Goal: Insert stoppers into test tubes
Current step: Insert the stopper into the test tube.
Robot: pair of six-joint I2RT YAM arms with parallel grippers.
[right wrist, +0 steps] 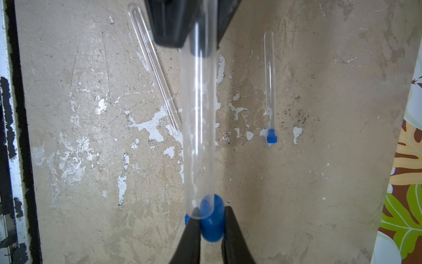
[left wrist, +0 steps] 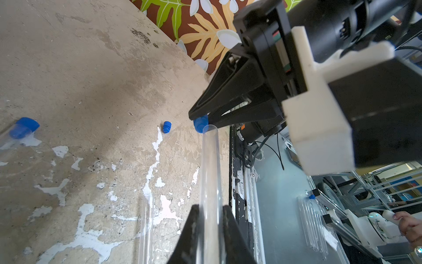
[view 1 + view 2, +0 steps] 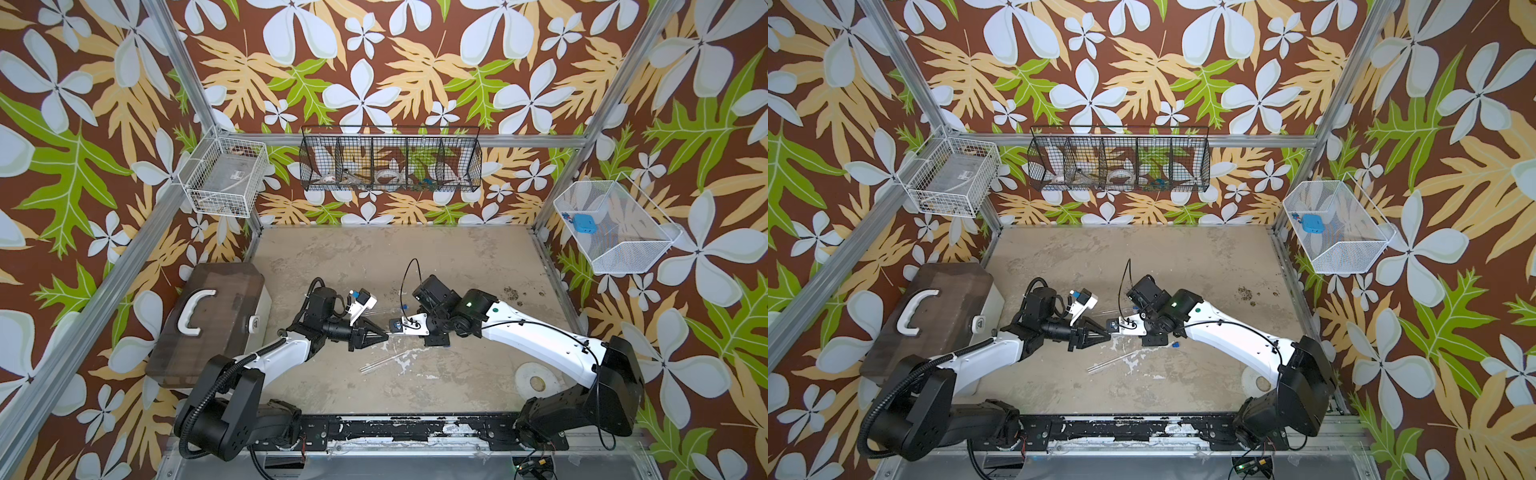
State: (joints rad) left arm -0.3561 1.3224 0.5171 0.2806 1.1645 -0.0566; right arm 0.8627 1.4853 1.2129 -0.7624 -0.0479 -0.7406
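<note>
Closest to my right wrist camera, the right gripper (image 1: 212,219) is clamped on a blue stopper (image 1: 212,226), with one black finger on each side of it. Facing it, the left gripper (image 2: 210,208) is pinched around a clear test tube (image 1: 198,114) partway along its length, and the tube's open end sticks out toward the right gripper. Both arms reach in from the near edge of the table (image 3: 457,257), forearms angling inward. The two grippers meet tip to tip above the middle of it, roughly level. The blue stopper sits right at the mouth of the clear test tube, overlapping its rim a little off-centre; I cannot tell whether it has gone in. On the table below lie a capped tube (image 1: 269,80), a bare tube (image 1: 156,68) apart from it, and a loose stopper (image 2: 167,127).
</note>
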